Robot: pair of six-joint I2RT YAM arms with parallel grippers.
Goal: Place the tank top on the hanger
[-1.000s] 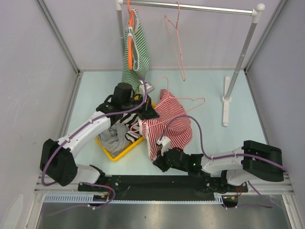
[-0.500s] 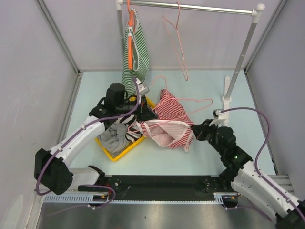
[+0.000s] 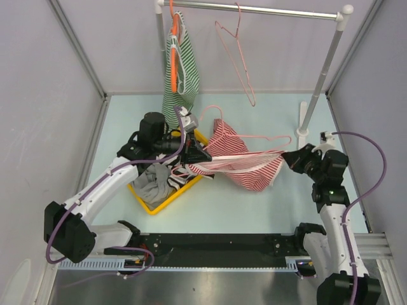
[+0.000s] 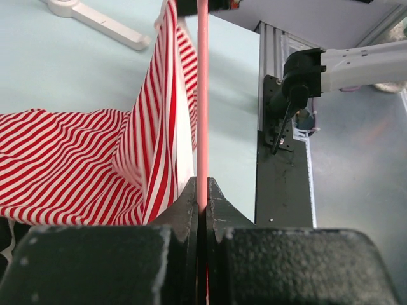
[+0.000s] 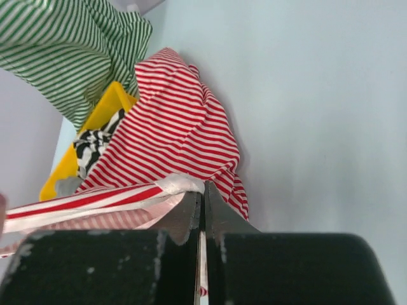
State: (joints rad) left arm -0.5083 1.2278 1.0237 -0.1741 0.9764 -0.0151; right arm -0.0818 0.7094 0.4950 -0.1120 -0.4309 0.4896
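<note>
- left gripper [image 4: 202, 192] clamped on the hanger [image 4: 202, 95] wire
- right gripper [image 5: 202, 202] pinching the tank top [image 3: 251, 171] (pale trim edge)
- tank top stretched between both grippers, just right of yellow tray [image 3: 168, 199]

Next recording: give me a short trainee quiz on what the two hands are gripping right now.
1. True or false: the left hand is shut on a pink wire hanger.
2. The right hand pinches: A the tank top at its pale trim; B the yellow tray; C the rack's post.
3. Fill in: the thick hanger carrying the green striped top is coloured ___.
Key: 1 true; 2 A; 3 orange.
</note>
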